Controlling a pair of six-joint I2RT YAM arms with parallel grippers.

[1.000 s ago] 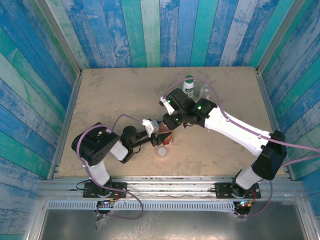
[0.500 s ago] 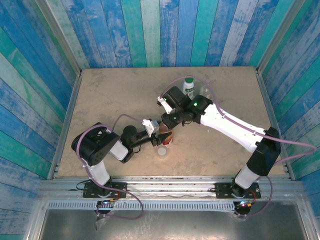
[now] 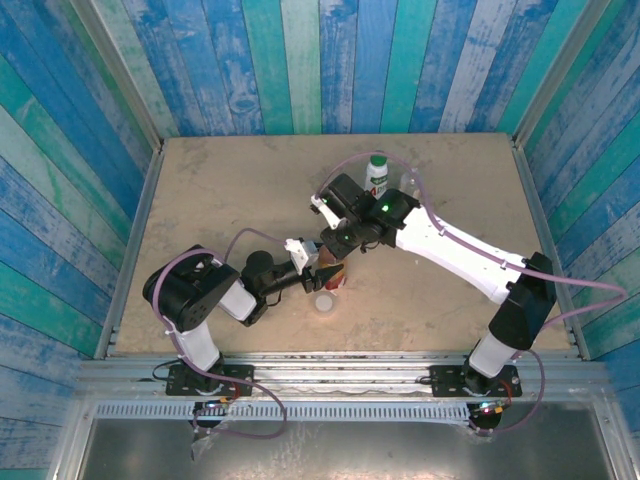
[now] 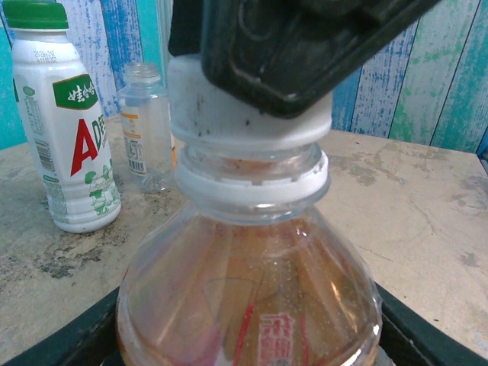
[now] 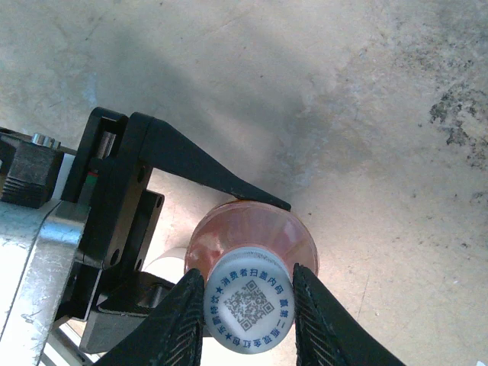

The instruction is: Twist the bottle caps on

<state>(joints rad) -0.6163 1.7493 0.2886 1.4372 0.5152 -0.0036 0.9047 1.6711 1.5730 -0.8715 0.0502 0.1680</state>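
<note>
From up above, the left gripper [image 3: 325,277] and the right gripper [image 3: 336,258] meet near the middle of the sandy-brown table [image 3: 220,200], and the arms cover most of what they hold. The camera on the left arm shows it close up. An amber plastic bottle with a red label [image 4: 248,297] stands upright, and a pale grey round plastic cap [image 4: 229,122] sits on its neck. A black part of the right gripper lies over that cap and hides its top. The camera on the right arm looks straight down and shows the top, with blue print and a square code on it. In that view the right gripper's two ribbed fingers [image 5: 179,320] pinch the pale grey cap, one on each side. Lower down, the left gripper is closed round the body of the amber bottle, with a black finger against its side. Behind it, towards the back wall of blue and green planks [image 3: 300,60], stands a white plastic bottle with a green and red label [image 4: 65,137]. A flat dark green cap [image 4: 34,14] is on top of it. Just beside it is a short clear plastic bottle [image 4: 145,126] with an open neck. From above, a small pale round thing sits on the table close in front of the amber bottle, near the left gripper's tips.
</note>
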